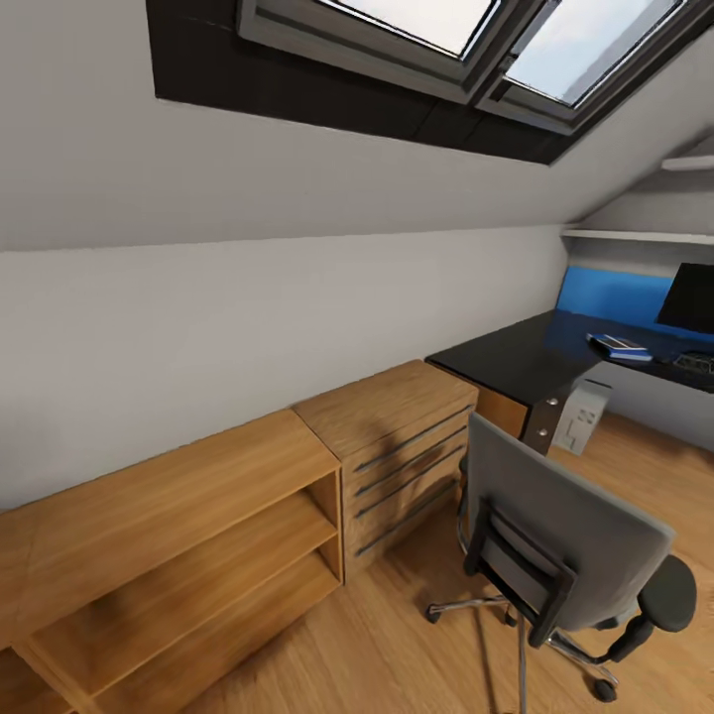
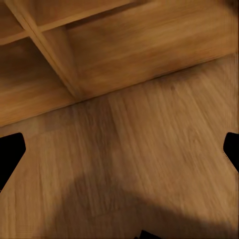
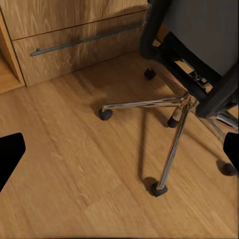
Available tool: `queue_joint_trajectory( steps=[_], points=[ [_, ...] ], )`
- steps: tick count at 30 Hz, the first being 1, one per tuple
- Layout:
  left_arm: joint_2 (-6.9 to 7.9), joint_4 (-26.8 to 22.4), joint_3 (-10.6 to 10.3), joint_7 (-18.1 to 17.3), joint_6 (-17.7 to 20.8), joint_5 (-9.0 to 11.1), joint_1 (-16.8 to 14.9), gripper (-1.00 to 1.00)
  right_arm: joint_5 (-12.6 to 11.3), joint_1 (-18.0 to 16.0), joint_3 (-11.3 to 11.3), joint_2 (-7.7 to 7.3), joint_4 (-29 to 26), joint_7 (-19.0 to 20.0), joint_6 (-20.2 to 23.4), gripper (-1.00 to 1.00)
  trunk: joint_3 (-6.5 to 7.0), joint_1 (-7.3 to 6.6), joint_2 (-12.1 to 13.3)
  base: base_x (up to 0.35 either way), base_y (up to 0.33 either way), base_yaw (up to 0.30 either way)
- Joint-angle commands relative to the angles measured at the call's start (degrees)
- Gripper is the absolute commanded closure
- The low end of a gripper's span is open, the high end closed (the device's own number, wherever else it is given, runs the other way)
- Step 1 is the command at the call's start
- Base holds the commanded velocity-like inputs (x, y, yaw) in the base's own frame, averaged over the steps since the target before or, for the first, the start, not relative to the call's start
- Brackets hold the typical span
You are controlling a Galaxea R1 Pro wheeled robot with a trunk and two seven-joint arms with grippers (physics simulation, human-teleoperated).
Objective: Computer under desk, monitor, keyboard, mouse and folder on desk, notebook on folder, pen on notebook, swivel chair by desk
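Standing ahead-right of the robot, the chair shows its back, nearer the right claw, whose spread fingers hold nothing; the left claw likewise. Folder seemingly lies on the table beyond.

Left gripper and right gripper are both hanging low, pointing downward, dark fingertips spread wide apart.
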Motion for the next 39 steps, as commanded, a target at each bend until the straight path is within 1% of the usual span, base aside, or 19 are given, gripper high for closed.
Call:
queue_joint_trajectory(
  steps=[1,9,12,14,16,19,21,27,33,39],
  points=[
    [0.0,0.0,-0.5,0.6,-0.1,0.0,0.0,-1.0,0.6,-0.1,-0.4,0.02,0.0,-0.2,-0.1,-1.0,-0.07,0.0,0.0,0.0,0.0,-0.3],
    [0.0,0.0,-0.5,0.6,-0.1,0.0,0.0,-1.0,0.6,-0.1,-0.5,0.02,0.0,-0.2,-0.7,-1.0,-0.07,0.0,0.0,0.0,0.0,-0.3],
    [0.04,0.0,-0.4,0.6,-0.2,0.0,0.0,-1.0,0.6,-0.1,-0.5,-0.04,1.2,-0.3,-2.3,-1.0,-0.07,0.0,0.0,0.0,0.0,-0.3],
    [0.03,0.0,-0.4,0.6,-0.2,0.0,0.0,-1.0,0.7,0.1,-0.5,-0.1,3.4,-0.3,-4.9,-1.0,-0.07,0.0,0.0,0.0,0.0,-0.3],
    [0.06,0.0,-0.4,0.6,-0.2,0.0,0.0,-1.0,0.7,2.1,-0.5,-0.13,4.1,-0.3,-7.6,-1.0,-0.06,0.0,0.0,0.0,0.0,-0.3],
    [0.08,0.0,-0.4,0.6,-0.1,0.0,0.0,-1.0,0.7,7.1,-0.5,-0.15,4.6,-0.3,-12.3,-1.0,-0.02,0.0,0.0,0.0,0.005,-0.296],
    [0.06,0.0,-0.4,0.6,-0.1,0.0,0.0,-1.0,0.6,8.4,-0.5,-0.15,4.7,-0.3,-13.8,-1.0,0.03,0.0,0.0,0.011,0.059,-0.284],
    [0.0,0.0,-0.5,0.6,-0.1,0.0,0.0,-1.0,0.6,9.6,-0.6,-0.25,4.7,-0.4,-14.1,-1.0,0.19,0.0,0.0,0.118,0.205,-0.274],
    [0.0,0.0,-0.5,0.6,-0.1,0.0,0.0,-1.0,0.5,9.8,-0.6,-0.4,4.7,-0.4,-14.1,-1.0,0.37,0.0,0.0,0.149,0.293,-0.271],
    [0.0,0.0,-0.5,0.6,-0.1,0.0,0.0,-1.0,0.5,9.8,-0.6,-0.41,4.7,-0.4,-14.1,-1.0,0.55,0.0,0.0,0.024,0.321,-0.27]
  ],
)
